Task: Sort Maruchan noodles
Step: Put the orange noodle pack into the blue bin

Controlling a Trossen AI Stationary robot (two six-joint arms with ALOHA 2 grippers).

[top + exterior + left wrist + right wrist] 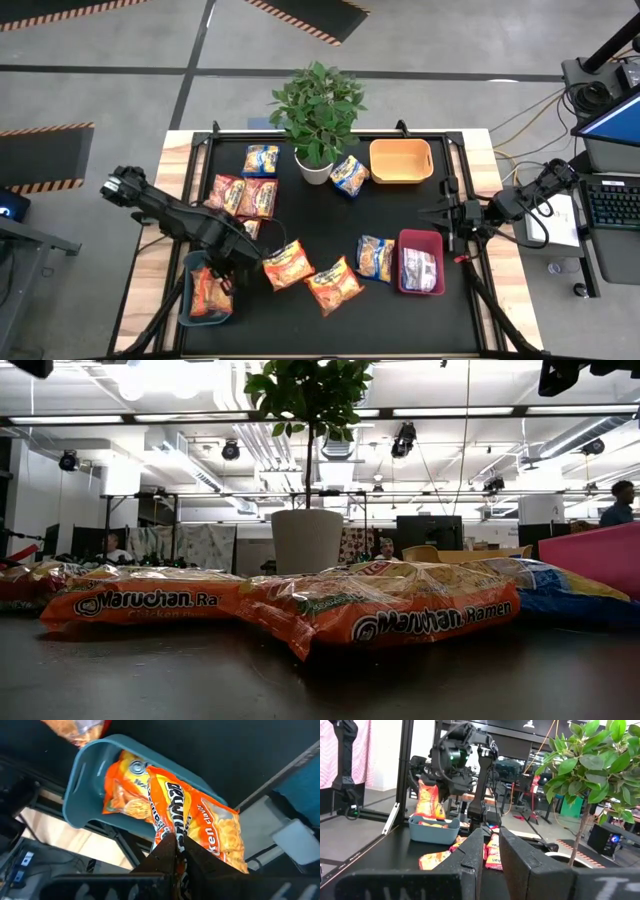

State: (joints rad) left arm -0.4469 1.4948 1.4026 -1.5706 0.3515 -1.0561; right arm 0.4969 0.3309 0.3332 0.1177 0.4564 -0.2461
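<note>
Left gripper (176,851) pinches a crinkly orange packet (200,827) above the rounded grey-blue bin (82,780).

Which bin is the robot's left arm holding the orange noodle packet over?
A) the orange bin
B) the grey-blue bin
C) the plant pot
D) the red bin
B: the left gripper is shut on an orange Maruchan packet hanging over the grey-blue bin, where another orange packet already lies; the orange bin and red bin are across the table.
</note>
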